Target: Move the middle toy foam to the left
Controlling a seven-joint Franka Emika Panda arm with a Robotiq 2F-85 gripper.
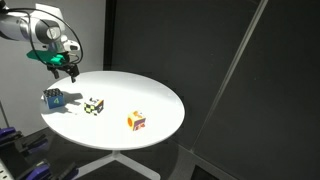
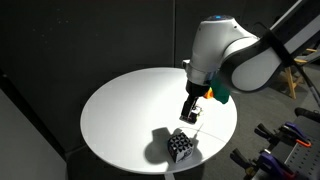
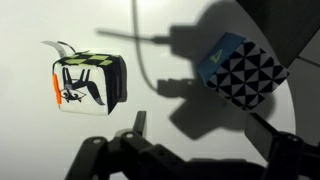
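The leftmost toy foam (image 1: 53, 98), a blue cube with white faces carrying black triangles, sits on the round white table (image 1: 130, 85) near its left edge. It also shows in an exterior view (image 2: 180, 146) and at the right of the wrist view (image 3: 240, 68). My gripper (image 1: 64, 70) hangs above and just behind it, open and empty. Its fingers (image 3: 205, 135) are apart with only bare table between them. In an exterior view the gripper (image 2: 190, 112) is above the table (image 2: 120, 110), just beyond the cube.
The green-black-white checkered cube (image 1: 94, 105) sits just right of the blue cube and shows in the wrist view (image 3: 88, 82). The orange-yellow-red cube (image 1: 136, 121) is farther right. Dark curtains surround the table. Equipment stands past the table edge (image 2: 285, 140).
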